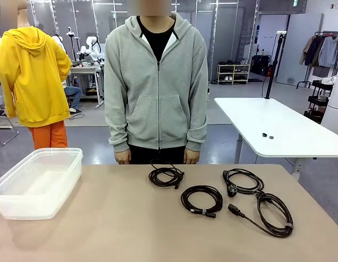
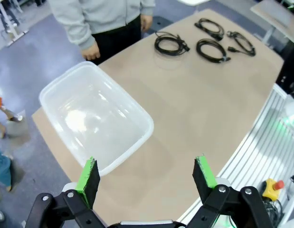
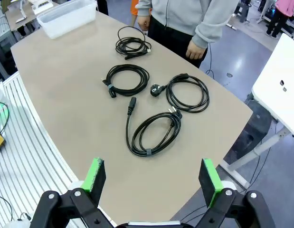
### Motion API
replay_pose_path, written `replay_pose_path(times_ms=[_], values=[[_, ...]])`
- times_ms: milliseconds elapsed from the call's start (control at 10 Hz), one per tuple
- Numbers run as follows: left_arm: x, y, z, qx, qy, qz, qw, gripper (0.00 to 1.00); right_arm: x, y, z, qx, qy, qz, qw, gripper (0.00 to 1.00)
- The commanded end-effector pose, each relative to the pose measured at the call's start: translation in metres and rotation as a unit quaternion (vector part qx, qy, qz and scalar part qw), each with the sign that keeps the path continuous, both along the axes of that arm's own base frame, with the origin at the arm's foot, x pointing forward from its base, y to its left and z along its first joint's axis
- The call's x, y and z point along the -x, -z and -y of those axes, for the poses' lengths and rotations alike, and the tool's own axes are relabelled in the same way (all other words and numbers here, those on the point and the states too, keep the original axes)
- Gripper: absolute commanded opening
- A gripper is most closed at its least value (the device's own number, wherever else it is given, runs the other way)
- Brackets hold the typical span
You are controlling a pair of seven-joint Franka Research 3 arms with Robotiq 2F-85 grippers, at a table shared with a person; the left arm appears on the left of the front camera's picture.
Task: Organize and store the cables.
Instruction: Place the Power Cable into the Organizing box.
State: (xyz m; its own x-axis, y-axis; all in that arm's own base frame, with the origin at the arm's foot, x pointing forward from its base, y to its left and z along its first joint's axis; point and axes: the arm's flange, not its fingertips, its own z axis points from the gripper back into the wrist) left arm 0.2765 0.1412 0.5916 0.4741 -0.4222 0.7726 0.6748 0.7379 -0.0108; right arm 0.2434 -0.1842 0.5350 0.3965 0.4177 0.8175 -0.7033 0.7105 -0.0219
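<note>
Plastic tub (image 1: pixel 27 206): just ahead of our left gripper (image 2: pixel 146 160).
Left gripper: we hold it wide open, gripping nothing.
Cables (image 3: pixel 147 152): four black coils on the tabletop (image 1: pixel 103 218) ahead of our right gripper (image 3: pixel 152 162), untouched.
Right gripper: jaws wide, holding nothing.

Bin (image 1: pixel 27 204) left on table (image 1: pixel 103 229), four cables (image 1: pixel 203 211) centre-right (rightmost two perhaps touching), person (image 1: pixel 156 82) behind

Matt tan table (image 1: pixel 103 229), translucent glossy plastic bin (image 1: pixel 37 183) — rubbery black cables (image 1: pixel 201 200)
</note>
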Motion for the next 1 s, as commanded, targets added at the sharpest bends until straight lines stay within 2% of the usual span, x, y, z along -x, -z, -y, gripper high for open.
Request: replay_pose_path(times_ms=[0,200,400,500,900], values=[[0.015,0.013,-0.009,0.020,-0.006,0.024,0.999,1.00,0.005,0.002,-0.001,-0.003,-0.012,0.010,1.000,1.00],[0.026,0.014,-0.017,0.027,-0.027,0.021,0.999,1.00,0.006,-0.004,-0.005,0.001,-0.011,0.003,1.000,1.00],[0.024,0.014,-0.018,0.034,-0.049,0.024,0.998,1.00,0.001,-0.007,-0.008,0.000,-0.008,0.006,1.000,1.00],[0.025,0.012,-0.022,0.021,-0.031,0.011,0.999,1.00,-0.003,-0.004,-0.010,-0.006,-0.004,0.001,1.000,1.00],[0.025,0.012,-0.022,0.021,-0.031,0.011,0.999,1.00,0.002,-0.006,-0.008,-0.002,-0.006,0.003,1.000,1.00]])
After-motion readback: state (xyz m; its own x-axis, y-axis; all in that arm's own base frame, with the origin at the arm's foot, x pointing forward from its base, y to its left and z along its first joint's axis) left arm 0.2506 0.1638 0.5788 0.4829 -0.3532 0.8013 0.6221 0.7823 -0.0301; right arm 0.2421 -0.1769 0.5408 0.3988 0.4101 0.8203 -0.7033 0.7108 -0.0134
